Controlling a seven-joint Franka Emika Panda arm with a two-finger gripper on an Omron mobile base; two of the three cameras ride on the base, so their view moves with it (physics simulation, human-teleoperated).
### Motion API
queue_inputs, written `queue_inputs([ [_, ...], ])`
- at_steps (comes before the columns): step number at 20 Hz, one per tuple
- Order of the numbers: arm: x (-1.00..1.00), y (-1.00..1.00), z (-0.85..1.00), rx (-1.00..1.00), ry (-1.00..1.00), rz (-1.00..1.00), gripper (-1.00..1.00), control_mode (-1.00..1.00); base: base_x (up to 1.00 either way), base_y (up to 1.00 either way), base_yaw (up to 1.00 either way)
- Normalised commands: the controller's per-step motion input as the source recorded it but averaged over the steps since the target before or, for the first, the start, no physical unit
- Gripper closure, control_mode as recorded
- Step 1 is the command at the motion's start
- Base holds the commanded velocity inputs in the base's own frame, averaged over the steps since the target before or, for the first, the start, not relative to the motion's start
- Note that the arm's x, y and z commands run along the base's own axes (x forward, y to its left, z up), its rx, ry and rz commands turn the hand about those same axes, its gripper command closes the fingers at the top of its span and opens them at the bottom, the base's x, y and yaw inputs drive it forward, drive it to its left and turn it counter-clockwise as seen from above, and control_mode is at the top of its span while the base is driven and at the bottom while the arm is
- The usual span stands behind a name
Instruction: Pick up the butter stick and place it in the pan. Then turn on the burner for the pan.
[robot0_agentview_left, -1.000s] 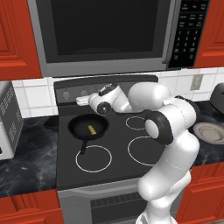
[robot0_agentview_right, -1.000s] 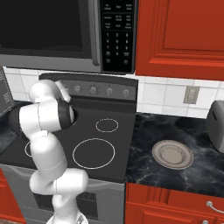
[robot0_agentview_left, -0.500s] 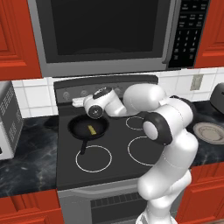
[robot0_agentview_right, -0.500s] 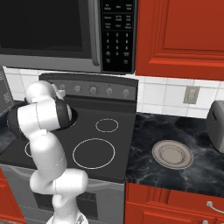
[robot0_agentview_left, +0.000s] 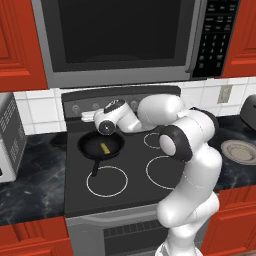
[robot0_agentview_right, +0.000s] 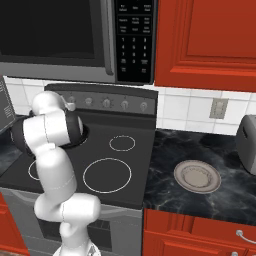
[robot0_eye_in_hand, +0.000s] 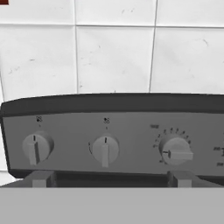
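The butter stick (robot0_agentview_left: 104, 148), a small pale-yellow bar, lies inside the black pan (robot0_agentview_left: 95, 145) on the stove's back left burner, the pan's handle pointing toward the front. My gripper (robot0_agentview_left: 88, 117) is above the pan's far rim, aimed at the stove's control panel (robot0_eye_in_hand: 131, 122). Its fingertips (robot0_eye_in_hand: 39, 179) stand wide apart and open, holding nothing, just short of the panel. Three knobs face the hand: a left knob (robot0_eye_in_hand: 37, 148), a middle knob (robot0_eye_in_hand: 105, 149) straight between the tips, and a right knob (robot0_eye_in_hand: 176, 151). In the right base view my arm hides the pan.
A grey round plate (robot0_agentview_right: 197, 175) sits on the dark counter right of the stove, with a toaster (robot0_agentview_right: 247, 142) beyond it. The microwave (robot0_agentview_left: 115, 35) hangs close above the panel. Another appliance (robot0_agentview_left: 7, 135) stands at the left. White tiles (robot0_eye_in_hand: 113, 57) back the stove.
My hand has edged left toward the pan's far rim. The butter stick has stayed in the pan.
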Motion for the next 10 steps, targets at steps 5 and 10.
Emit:
queue_inputs([
  [5,0.11,0.01,-0.15,0.0,0.0,0.0,-1.0,-1.0,0.0,0.0,0.0],
  [10,0.16,0.04,-0.09,0.0,0.0,0.0,-1.0,-1.0,0.0,0.0,0.0],
])
